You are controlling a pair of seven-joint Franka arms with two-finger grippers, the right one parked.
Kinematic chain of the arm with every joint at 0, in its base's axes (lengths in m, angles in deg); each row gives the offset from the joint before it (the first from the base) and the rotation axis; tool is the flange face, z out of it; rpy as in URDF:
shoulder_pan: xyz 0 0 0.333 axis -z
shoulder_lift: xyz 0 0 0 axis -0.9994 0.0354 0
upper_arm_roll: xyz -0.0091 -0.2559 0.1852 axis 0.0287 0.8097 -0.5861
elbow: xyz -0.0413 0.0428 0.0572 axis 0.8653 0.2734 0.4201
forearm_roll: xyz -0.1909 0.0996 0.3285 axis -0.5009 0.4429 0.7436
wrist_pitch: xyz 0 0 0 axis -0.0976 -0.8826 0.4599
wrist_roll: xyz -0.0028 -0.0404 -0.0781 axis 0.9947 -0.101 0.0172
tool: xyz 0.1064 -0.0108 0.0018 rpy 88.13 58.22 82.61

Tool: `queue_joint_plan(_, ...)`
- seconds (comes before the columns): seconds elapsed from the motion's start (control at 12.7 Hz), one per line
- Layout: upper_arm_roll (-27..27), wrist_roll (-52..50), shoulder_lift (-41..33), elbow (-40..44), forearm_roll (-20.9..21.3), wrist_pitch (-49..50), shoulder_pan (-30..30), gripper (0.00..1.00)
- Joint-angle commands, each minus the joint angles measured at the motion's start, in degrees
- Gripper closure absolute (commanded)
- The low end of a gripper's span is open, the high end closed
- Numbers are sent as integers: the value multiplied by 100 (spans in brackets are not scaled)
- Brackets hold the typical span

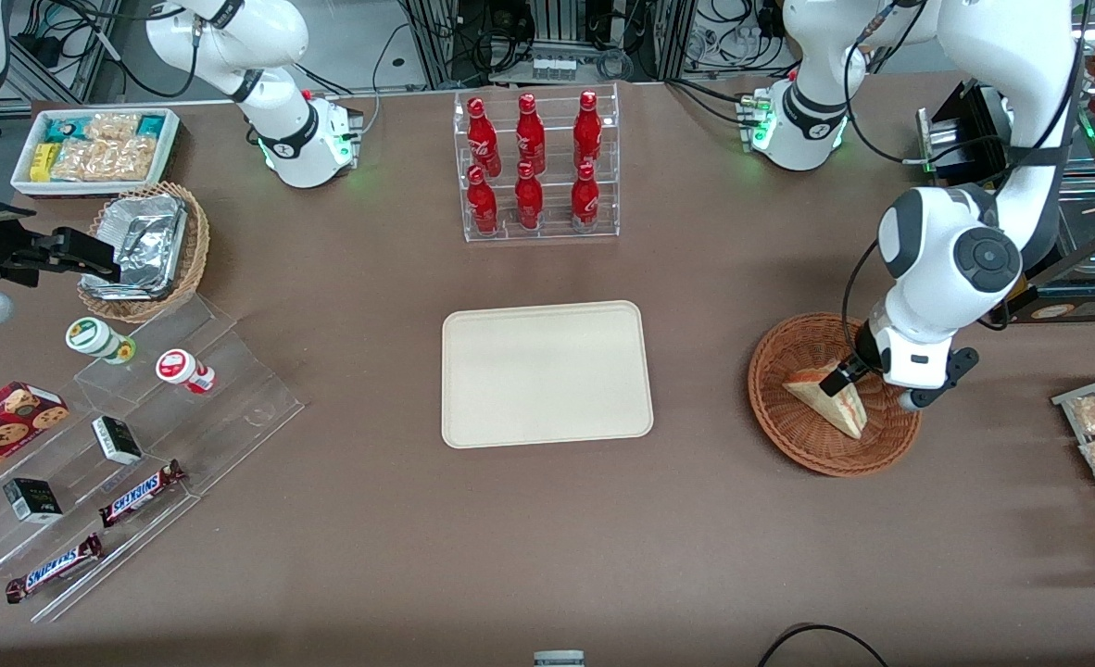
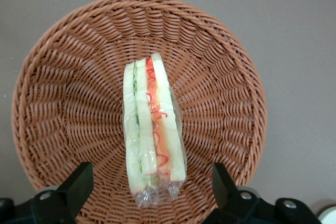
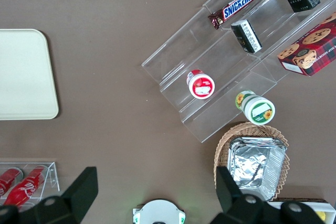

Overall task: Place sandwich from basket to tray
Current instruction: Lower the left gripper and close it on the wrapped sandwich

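The sandwich (image 2: 153, 129) is lying in the basket (image 2: 63, 103), standing on one cut face so its layered edge is facing up toward the claw (image 2: 152, 190). Its long axis is running straight away from the claw's wrist, crosswise to the line joining the two fingers (image 2: 79, 182), so the wedge's flat bread sides are facing one finger each. The claw is hanging directly above the sandwich's nearer end with its fingers spread wide, one on each side of the wedge and both clear of it, gripping nothing.

From the front, the claw (image 1: 846, 375) is sitting low over the basket (image 1: 788, 435), at the end of the sandwich (image 1: 830, 398) farther from the camera. By my reading, the approach is lined up: a straight descent should bring the fingers down along the bread faces, and closing would squeeze across the wedge's thin dimension. The wrapping looks slippery, so a shallow grip could slide.

The tray (image 1: 547, 373) is lying well apart from the claw, toward the parked arm's end.
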Motion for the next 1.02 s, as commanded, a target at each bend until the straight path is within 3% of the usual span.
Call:
queue_joint_plan(0.0,-30,-161,173,21,57,-157,68,0)
queue_joint_plan(0.71,-39,-161,525,21,66,-324,68,1)
queue_joint_plan(0.86,-39,-161,534,64,57,-324,59,21)
queue_joint_plan(0.94,-39,-170,568,82,57,-315,59,40)
